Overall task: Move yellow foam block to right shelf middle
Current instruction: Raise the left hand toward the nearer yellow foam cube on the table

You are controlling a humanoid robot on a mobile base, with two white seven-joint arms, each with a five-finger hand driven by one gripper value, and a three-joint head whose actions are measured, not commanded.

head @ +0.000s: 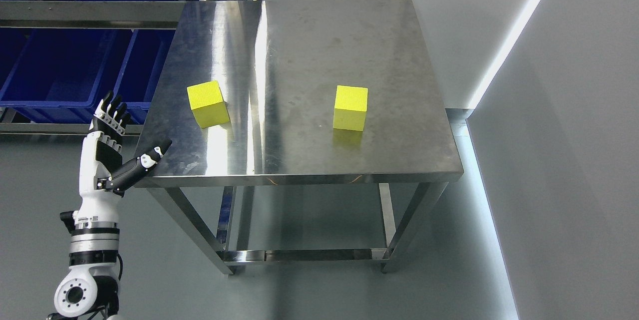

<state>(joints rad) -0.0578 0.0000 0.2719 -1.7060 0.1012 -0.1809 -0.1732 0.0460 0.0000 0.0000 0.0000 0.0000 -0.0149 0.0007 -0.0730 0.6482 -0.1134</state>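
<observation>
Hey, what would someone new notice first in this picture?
Two yellow blocks on the steel table: the left block near its left edge, the right block right of centre. The left hand is raised, fingers spread, off the table's front left corner.

Two blocks on a table, hand off its corner.
From the left hand (107, 148), the table (309, 160) lies right; one block (208, 104) near, the other block (350, 108) farther right; bins (65, 75) behind.
</observation>
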